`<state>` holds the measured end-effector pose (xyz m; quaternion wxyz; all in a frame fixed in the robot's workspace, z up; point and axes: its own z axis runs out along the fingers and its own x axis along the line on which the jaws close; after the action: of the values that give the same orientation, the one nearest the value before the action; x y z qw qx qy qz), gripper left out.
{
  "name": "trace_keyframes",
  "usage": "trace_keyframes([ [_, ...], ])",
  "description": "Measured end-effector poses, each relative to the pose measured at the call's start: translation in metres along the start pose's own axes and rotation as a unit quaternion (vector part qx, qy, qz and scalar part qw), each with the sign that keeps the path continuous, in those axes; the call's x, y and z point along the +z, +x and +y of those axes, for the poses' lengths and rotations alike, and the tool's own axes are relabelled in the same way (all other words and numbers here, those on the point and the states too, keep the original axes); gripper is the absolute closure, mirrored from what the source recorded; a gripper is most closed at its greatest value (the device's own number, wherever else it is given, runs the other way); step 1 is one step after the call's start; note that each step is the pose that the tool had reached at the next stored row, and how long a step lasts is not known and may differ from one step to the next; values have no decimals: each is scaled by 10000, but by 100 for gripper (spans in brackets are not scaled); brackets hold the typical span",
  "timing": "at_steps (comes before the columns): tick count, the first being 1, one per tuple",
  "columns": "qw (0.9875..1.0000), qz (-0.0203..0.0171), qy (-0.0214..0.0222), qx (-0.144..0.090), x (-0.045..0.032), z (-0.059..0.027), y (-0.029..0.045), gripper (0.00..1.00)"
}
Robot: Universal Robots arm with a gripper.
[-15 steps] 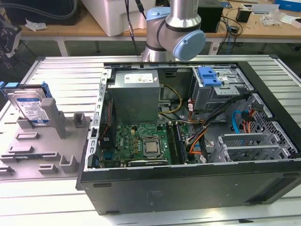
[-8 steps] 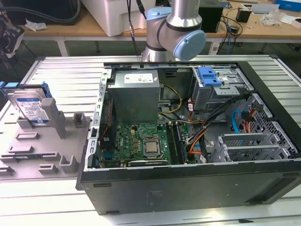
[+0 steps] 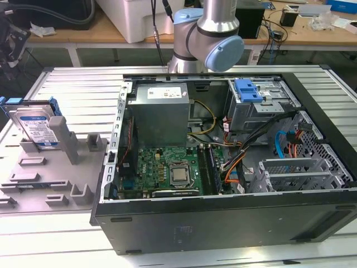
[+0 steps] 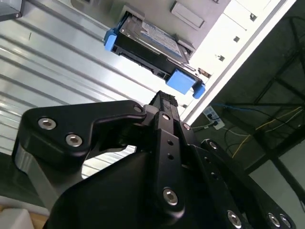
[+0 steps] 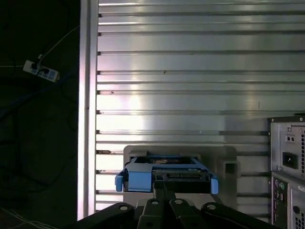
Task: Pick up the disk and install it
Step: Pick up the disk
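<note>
An arm [image 3: 209, 33], a silver tube with pale-blue joint caps, bends above the table's [image 3: 67, 84] far edge in the exterior view; the black gripper [image 5: 163, 185] [image 4: 160, 98] shows at that view's far left edge and in both wrist views, jaws closed together, holding nothing; it hangs near a side edge.

Lying open on ribbed silver aluminium table [image 3: 67, 78]: black metal computer case [image 3: 223, 223]. Inside: grey metal power-supply box [image 3: 162, 114], green motherboard [image 3: 167, 170], silver drive cage with blue plastic latch [image 3: 259, 103]. Just beside, toward the exterior view's left: grey plastic slotted holder [image 3: 67, 162].
</note>
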<state>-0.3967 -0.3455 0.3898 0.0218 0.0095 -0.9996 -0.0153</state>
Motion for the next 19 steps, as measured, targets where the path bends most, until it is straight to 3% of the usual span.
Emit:
trace_keyframes([
  [6,9995,13,40,-322,5,13,21,89],
  [11,9982,23,64,-604,11,22,39,89],
  [16,9952,33,83,-975,18,23,48,89],
  [19,9917,41,96,-1281,23,23,53,89],
])
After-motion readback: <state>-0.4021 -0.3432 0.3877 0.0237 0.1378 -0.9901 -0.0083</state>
